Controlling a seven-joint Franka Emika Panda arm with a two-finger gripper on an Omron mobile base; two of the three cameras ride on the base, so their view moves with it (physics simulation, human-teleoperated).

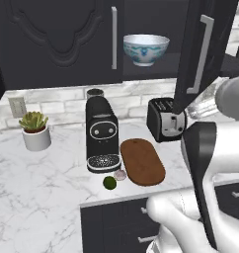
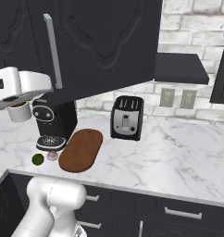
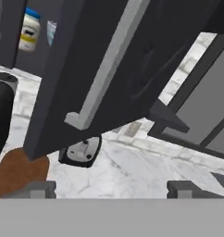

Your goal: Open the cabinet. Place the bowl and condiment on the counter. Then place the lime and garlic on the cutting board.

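Note:
The black cabinet's [image 1: 62, 44] right door [image 1: 203, 49] stands swung open, and its left door is closed. The pale bowl [image 1: 146, 49] rests on the shelf inside. In the hand view the condiment [image 3: 29, 30] jar with its blue lid sits on that shelf, beside a sliver of the bowl [image 3: 51, 32]. My gripper [image 3: 111, 190] is open just below the open door's silver handle [image 3: 109, 60], touching nothing. On the marble counter [image 1: 47, 188] lies the oval cutting board [image 1: 142, 161], with the lime [image 1: 109, 183] and garlic [image 1: 120, 174] at its left end, off the board.
A black coffee machine [image 1: 101, 133] stands left of the board and a toaster [image 1: 165, 118] behind it. A potted plant [image 1: 35, 129] sits at far left. The open door [image 2: 104, 41] overhangs the counter. Bare marble [image 2: 178, 157] stretches to the right of the toaster.

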